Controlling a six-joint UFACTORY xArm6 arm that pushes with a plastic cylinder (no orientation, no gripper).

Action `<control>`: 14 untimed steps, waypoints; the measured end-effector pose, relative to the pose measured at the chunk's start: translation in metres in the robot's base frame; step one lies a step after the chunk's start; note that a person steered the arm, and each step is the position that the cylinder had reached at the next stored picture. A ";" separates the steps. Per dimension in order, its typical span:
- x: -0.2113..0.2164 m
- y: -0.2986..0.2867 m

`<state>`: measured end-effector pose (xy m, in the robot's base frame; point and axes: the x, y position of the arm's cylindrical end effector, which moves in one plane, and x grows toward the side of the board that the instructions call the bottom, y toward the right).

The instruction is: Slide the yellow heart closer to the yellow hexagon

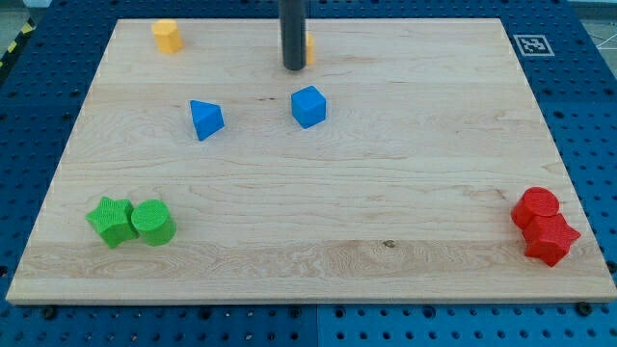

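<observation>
Camera view, the only one: wooden tabletop (pixel 318 193) on a blue pegboard. The dark rod comes down at the view's top centre, my tip (pixel 294 68) resting on the board. No gripper on this arm, so nothing to spread or pinch; just the rod end.

A yellow block (pixel 309 46) sits right behind the rod on its right side, mostly hidden, only a sliver showing. Shape can't be made out, but I'd judge it's the yellow heart, since the other yellow block (pixel 168 36), well apart at the view's top left, looks like the yellow hexagon. Tip seems touching or just beside the sliver; can't tell which.

Step in hand, my guess: tip is set against the heart, approx at its left/front side, push not yet made. That's the wrong side for a leftward shove. Next move prob. needs the tip round to the heart's right, then a straight slide toward the view's left along the top edge, w/o running it off the board.

Count:
- yellow: 2
- blue: 2, blue triangle (pixel 205 120) and blue cube (pixel 308 106), near centre
- green: 2, green star (pixel 111 221) touching green cylinder (pixel 153 223), bottom left
- red: 2, red cylinder (pixel 536 207) touching red star (pixel 551 238), bottom right
</observation>
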<state>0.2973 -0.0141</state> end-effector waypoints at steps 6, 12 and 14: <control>-0.056 -0.022; -0.041 -0.075; -0.041 0.010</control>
<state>0.2564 -0.0039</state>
